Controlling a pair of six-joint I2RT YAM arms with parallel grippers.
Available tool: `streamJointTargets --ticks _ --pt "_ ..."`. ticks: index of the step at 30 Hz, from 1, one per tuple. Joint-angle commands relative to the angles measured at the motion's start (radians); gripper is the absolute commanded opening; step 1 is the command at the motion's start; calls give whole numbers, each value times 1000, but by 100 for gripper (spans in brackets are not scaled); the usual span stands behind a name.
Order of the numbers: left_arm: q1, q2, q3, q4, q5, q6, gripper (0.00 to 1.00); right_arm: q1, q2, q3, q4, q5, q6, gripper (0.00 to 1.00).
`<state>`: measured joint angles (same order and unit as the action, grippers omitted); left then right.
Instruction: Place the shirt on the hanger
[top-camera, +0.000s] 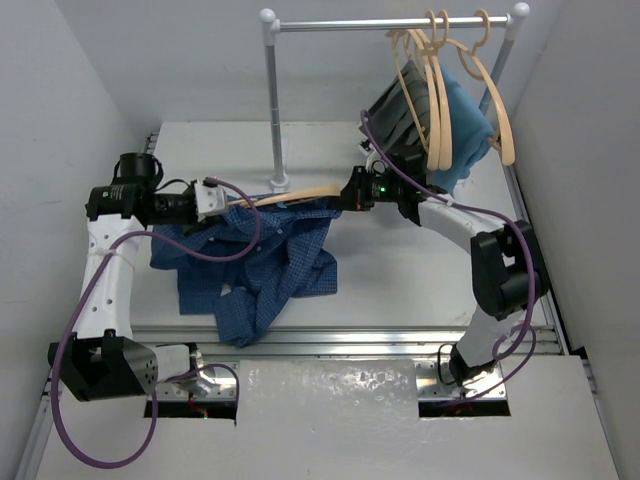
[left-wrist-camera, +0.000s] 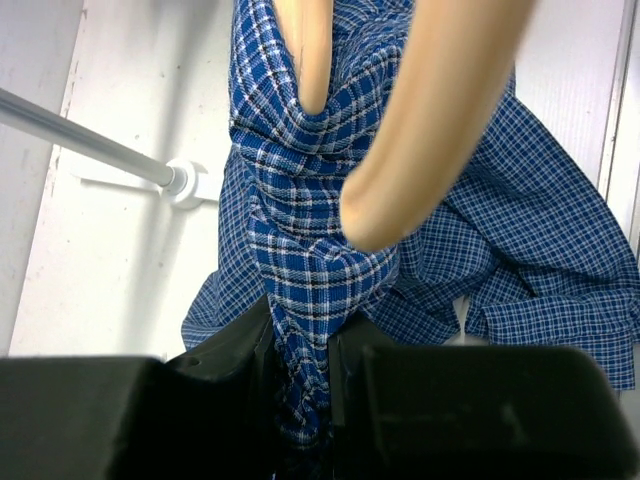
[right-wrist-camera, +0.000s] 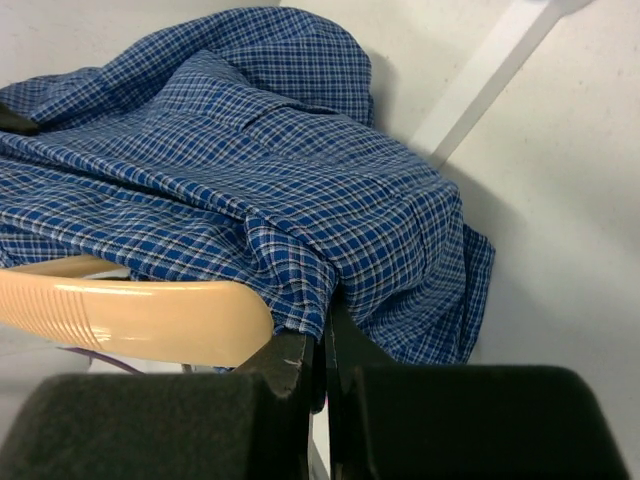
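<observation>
The blue checked shirt (top-camera: 255, 260) lies crumpled on the white table, its upper part lifted between my two grippers. The tan wooden hanger (top-camera: 290, 196) runs level between them, partly inside the fabric. My left gripper (top-camera: 215, 198) is shut on a bunched fold of the shirt (left-wrist-camera: 300, 280); the hanger's arm (left-wrist-camera: 440, 110) pokes out of the cloth just beyond my left gripper (left-wrist-camera: 300, 345). My right gripper (top-camera: 347, 194) is shut on the shirt's edge (right-wrist-camera: 300, 290) beside the hanger's ribbed end (right-wrist-camera: 130, 318). The right gripper (right-wrist-camera: 322, 345) has its jaws almost together.
A clothes rack stands at the back, its pole (top-camera: 275, 100) just behind the hanger and its foot (left-wrist-camera: 185, 182) close by. Several spare hangers (top-camera: 440, 90), a teal cloth (top-camera: 468, 125) and a dark grey garment (top-camera: 400, 110) hang at the right end.
</observation>
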<state>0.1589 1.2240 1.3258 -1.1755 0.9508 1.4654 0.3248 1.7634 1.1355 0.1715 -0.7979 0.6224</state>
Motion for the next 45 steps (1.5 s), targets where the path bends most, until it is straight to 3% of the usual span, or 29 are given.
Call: streamJointTargets --ticks 1,6,8,9,10,12,15,19,25,31,34,37,41,45 --pt "34 -31 50 -38 34 39 0 -56 2 -10 -72 147 -45 3" --pt "34 -31 32 -61 19 76 0 -55 -41 -49 -63 224 -70 5" --pt "34 -31 23 -70 -6 90 0 -55 -53 -52 -73 273 -79 16" --pt "34 -31 18 -78 -17 98 0 -55 -58 -45 -92 294 -108 17" --pt "34 -29 16 -87 -32 119 0 -50 -62 -39 -108 317 -125 16" --pt "33 -31 7 -93 -41 122 0 -41 -68 -22 -141 374 -180 5" --pt "27 -31 -10 -72 -58 112 0 14 -79 4 -165 472 -264 0" --pt "5 -31 -31 -1 -89 18 0 153 -42 137 -306 679 -386 0" --pt "-24 -38 -76 187 -110 -158 0 250 -22 198 -316 764 -414 0" --pt "-182 -12 -154 355 -303 -326 0 382 -9 295 -345 915 -550 0" --pt "-213 12 -137 369 -313 -355 0 410 56 384 -435 1002 -576 0" --pt "-216 20 -123 411 -323 -388 0 410 76 428 -492 991 -575 0" --pt "-219 29 -132 490 -299 -467 0 410 12 314 -374 687 -527 0" --pt "-219 32 -155 553 -339 -504 0 390 -73 209 -304 542 -514 0"
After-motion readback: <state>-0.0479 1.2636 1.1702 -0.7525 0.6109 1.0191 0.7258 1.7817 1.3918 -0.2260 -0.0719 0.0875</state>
